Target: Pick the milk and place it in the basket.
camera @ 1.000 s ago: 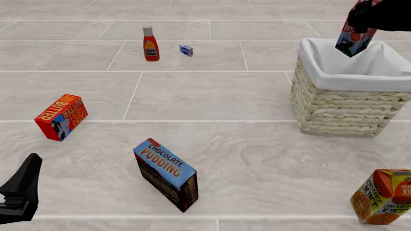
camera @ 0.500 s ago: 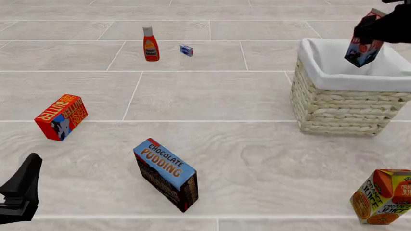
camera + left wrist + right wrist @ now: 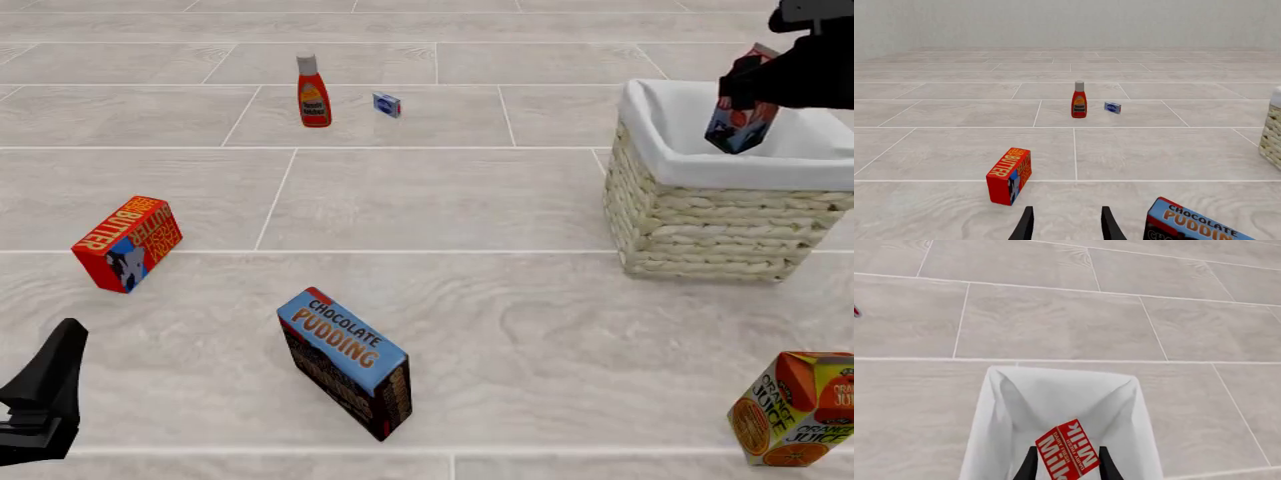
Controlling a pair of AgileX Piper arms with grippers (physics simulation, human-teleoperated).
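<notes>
The milk (image 3: 741,126), a small red carton with a dark blue lower part, hangs tilted inside the mouth of the basket (image 3: 721,215). My right gripper (image 3: 750,92) is shut on its top. In the right wrist view the milk (image 3: 1069,455) sits between the fingers (image 3: 1029,466), over the basket's white liner (image 3: 1054,400). My left gripper (image 3: 47,385) is low at the near left, far from both. In the left wrist view it (image 3: 1066,227) is open and empty.
A Butter box (image 3: 127,243) lies at the left and a Chocolate Pudding box (image 3: 344,362) near the middle front. An orange juice carton (image 3: 798,408) stands at the near right. A red bottle (image 3: 312,92) and a small blue packet (image 3: 387,104) are at the back.
My right gripper has lowered the milk from above the basket's rim down into its opening. The left arm has not moved.
</notes>
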